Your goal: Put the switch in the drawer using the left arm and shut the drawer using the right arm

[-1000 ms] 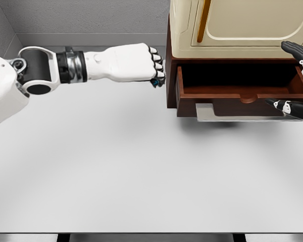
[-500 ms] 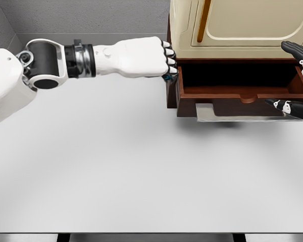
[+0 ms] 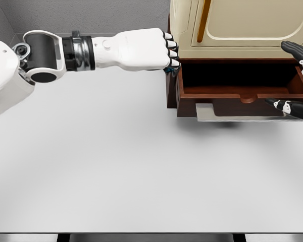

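Left hand [image 3: 151,49] fisted around the switch [image 3: 170,71], barely visible beneath the knuckles, at the drawer [image 3: 242,93]'s nine o'clock edge, ready for dropping inside. Right hand [image 3: 299,80] spread at three o'clock, poised for pushing shut.

Bright even light, soft shadows, slight blur

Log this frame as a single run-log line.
left hand: fist shut on switch, at drawer's left edge | drawer: open, empty | right hand: open at drawer's right end | switch not yet released
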### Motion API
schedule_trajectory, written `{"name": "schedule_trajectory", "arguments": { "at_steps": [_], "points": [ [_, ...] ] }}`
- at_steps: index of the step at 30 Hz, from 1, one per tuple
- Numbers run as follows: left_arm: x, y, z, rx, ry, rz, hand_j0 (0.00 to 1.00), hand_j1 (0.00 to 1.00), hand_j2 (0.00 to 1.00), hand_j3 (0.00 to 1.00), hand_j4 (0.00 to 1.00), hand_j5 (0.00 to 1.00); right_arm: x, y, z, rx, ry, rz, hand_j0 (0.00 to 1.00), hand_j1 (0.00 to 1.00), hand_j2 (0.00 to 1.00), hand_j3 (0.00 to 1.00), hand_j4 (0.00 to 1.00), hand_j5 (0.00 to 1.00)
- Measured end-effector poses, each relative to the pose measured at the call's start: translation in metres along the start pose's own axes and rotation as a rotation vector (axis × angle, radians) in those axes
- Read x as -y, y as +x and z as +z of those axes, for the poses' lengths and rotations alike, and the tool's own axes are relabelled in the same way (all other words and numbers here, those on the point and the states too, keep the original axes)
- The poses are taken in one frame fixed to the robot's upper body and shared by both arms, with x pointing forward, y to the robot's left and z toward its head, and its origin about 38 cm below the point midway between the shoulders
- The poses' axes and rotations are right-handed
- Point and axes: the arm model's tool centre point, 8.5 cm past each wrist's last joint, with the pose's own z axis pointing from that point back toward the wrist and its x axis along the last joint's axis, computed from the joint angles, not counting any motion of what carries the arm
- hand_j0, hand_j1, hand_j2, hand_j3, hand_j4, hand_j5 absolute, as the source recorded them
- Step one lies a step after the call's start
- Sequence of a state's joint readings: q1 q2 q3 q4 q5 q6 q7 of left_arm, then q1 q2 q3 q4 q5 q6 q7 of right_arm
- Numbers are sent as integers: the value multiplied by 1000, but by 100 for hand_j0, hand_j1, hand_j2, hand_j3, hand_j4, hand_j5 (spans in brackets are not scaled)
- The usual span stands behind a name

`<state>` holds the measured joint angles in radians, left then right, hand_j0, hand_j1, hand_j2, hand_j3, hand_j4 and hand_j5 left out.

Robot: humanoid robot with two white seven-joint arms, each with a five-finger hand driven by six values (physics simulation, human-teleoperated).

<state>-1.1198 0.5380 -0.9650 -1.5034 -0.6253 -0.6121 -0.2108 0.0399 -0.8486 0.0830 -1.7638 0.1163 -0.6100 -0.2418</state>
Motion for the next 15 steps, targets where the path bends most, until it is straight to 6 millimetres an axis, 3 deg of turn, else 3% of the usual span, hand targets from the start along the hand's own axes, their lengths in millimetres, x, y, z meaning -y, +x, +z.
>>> {"name": "schedule_trajectory", "arguments": {
  "at_steps": [15],
  "points": [
    [-24,10,-24,55,57,-31,48,48,48,48,48,48,0,0,0,0,0,0,100,100,100,100,100,100]
  ]
}}
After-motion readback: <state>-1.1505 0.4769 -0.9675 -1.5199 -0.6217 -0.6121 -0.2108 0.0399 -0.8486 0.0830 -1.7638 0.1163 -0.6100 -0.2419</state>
